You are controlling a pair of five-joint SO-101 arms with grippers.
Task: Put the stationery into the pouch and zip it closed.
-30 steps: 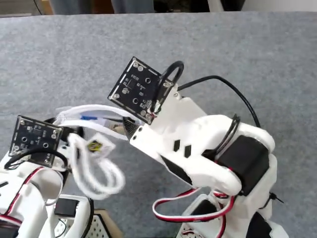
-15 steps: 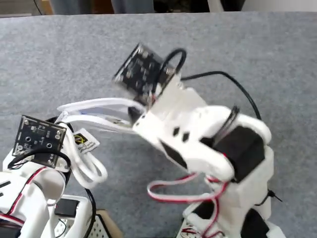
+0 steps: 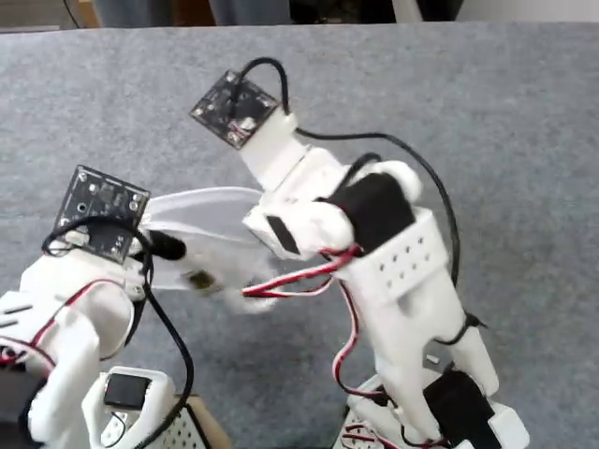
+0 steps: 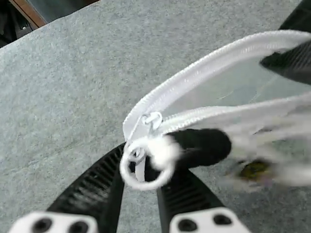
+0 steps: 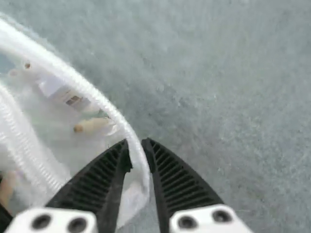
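Observation:
The white see-through pouch (image 3: 211,217) hangs between the two arms, its zipper partly open. In the left wrist view my left gripper (image 4: 141,179) is shut on the pouch's (image 4: 218,82) end, just below the zipper slider (image 4: 153,119) and a white cord loop (image 4: 143,167). A black rounded item (image 4: 201,143) lies at the pouch mouth, with a yellow tag (image 4: 252,170) beside it. In the right wrist view my right gripper (image 5: 136,148) is shut on the pouch's zipper edge (image 5: 92,94). Pale stationery (image 5: 92,125) shows inside through the film.
Grey felt table cover (image 3: 487,112) lies open to the right and far side. The right arm's body (image 3: 402,271) and its red-white cables (image 3: 299,281) stand in the middle. A perforated board corner (image 3: 192,426) sits at the near edge.
The right arm has swung left and upright, its camera board moving toward the far left. The left arm rose to the right. The pouch's mouth bowed open and the cord loop swung.

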